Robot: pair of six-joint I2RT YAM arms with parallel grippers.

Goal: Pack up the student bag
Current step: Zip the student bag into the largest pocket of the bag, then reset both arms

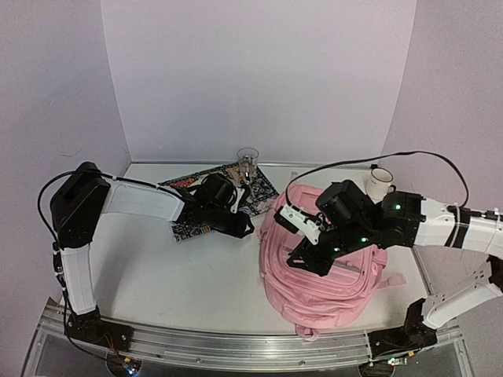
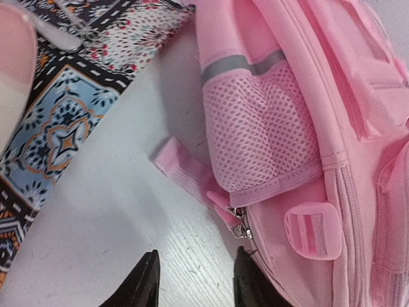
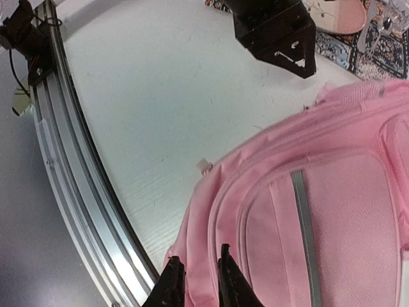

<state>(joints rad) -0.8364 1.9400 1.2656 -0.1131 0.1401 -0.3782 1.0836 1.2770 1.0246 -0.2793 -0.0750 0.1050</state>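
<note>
Your backpack (image 1: 330, 275) lies at the near right. Only the left wrist view shows its mesh side pocket (image 2: 262, 134), lying flat. Your left gripper (image 2: 196, 252) has its fingers apart and empty, and your right gripper (image 3: 199, 254), barely parted over the backpack, holds nothing.

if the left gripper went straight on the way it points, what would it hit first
Likely the loose pink strap end beside the backpack, just ahead of the left gripper; depth is unclear.

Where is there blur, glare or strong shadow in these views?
Top external: even light, only soft shadows, student bag clear. Left wrist: mesh pocket sharp, pink shape at the left edge blurred. Right wrist: slightly soft throughout, no glare.
</note>
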